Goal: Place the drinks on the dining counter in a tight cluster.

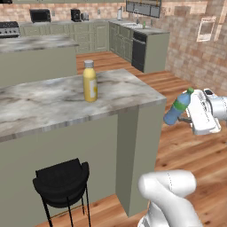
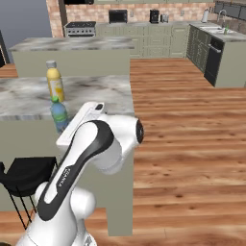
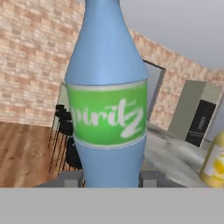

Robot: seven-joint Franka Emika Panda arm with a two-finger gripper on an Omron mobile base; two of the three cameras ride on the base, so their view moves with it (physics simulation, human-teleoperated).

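Blue bottle (image 1: 177,107) pinched in the jaws, carried tilted in front of the surface's (image 1: 48,103) near edge; next move: set it upright beside the yellow bottle (image 1: 90,82).

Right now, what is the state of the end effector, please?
End effector: closed on the blue bottle, held in the air beside the dining counter.

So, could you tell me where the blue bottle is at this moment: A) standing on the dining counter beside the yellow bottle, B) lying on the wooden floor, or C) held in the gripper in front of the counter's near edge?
C: the blue bottle sits tilted in the gripper, clear of the dining counter, where the yellow bottle stands.
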